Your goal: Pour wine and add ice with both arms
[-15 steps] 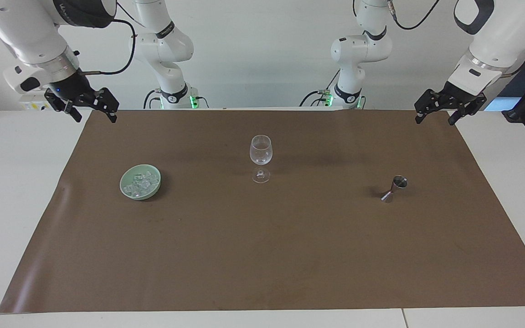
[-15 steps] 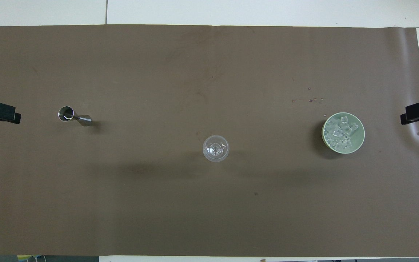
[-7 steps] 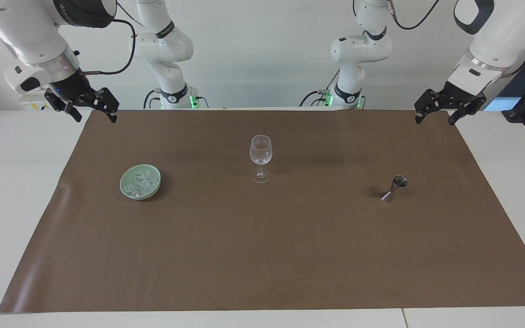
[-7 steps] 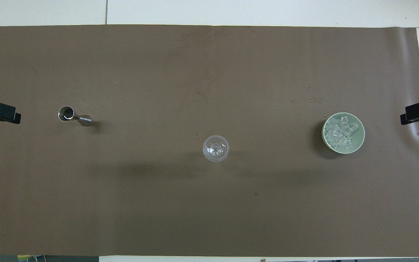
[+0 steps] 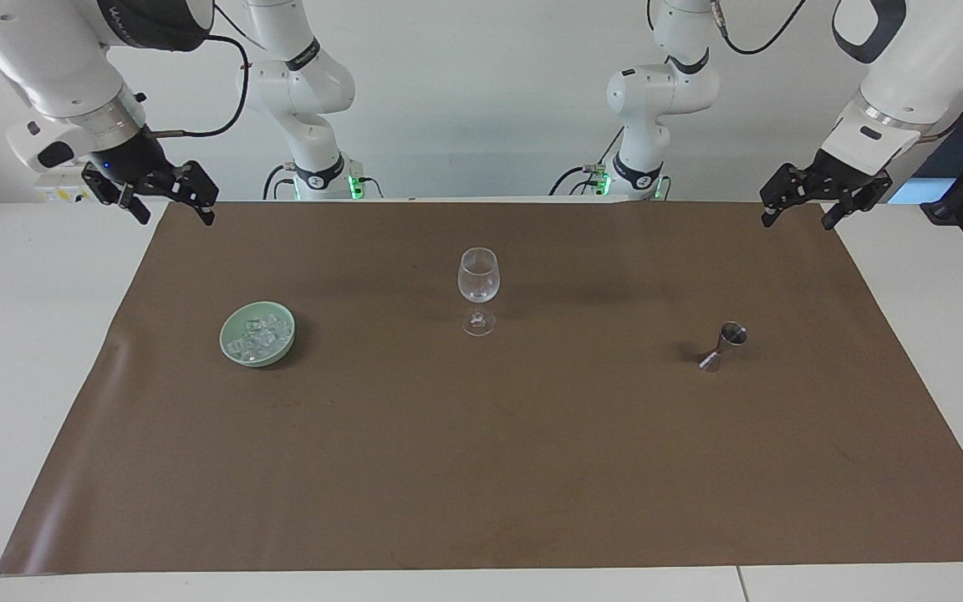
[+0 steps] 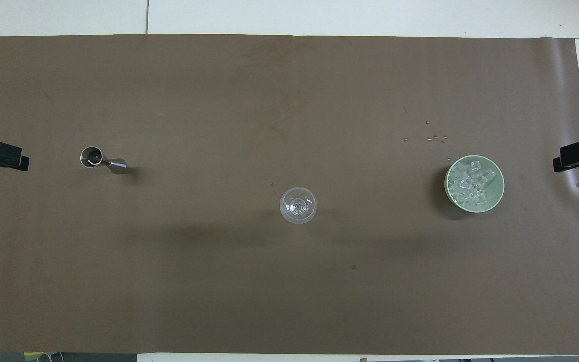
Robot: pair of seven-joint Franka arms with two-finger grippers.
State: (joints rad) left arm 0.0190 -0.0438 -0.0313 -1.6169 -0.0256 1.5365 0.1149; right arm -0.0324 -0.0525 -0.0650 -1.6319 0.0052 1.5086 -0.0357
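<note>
Left gripper (image 5: 805,206) and right gripper (image 5: 160,193) hang spread apart, empty, over the brown mat's (image 5: 481,468) side edges; clear ice cubes (image 5: 259,336) heaped in pale green bowl (image 5: 236,352) toward the right arm's end

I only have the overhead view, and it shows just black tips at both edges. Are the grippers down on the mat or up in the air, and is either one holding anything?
Observer: Both are up in the air. The left gripper hangs open and empty over the side edge of the mat at the left arm's end. The right gripper does the same at the right arm's end.
Operator: From above the glass is only rings. Is it upright, and is there wine in it?
Observer: The wine glass stands upright on its stem. Its bowl is clear, with no coloured liquid visible.
</note>
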